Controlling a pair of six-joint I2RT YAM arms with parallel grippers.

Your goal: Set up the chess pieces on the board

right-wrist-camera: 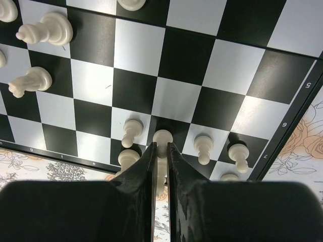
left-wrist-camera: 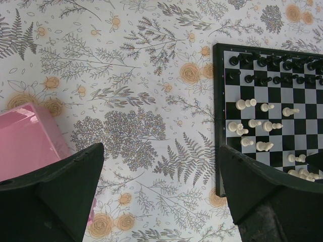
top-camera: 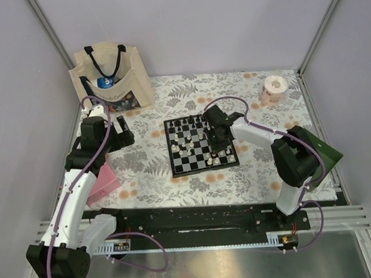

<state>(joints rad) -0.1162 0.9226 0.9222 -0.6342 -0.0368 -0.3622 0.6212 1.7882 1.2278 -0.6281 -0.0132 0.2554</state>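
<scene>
Near the board's (right-wrist-camera: 176,101) near-right corner, a likely light, slick cream piece (right-wrist-camera: 162,137) is pinched below its head by the right gripper (right-wrist-camera: 161,148); left gripper (left-wrist-camera: 160,151) held open, empty.

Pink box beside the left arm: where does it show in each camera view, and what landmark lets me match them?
Top external: the pink box lies on the tablecloth, left of the board.
Left wrist: at the left edge, mid-height.
Right wrist: not in it.
Shared landmark: the board, at the right in left wrist and filling right wrist.
</scene>
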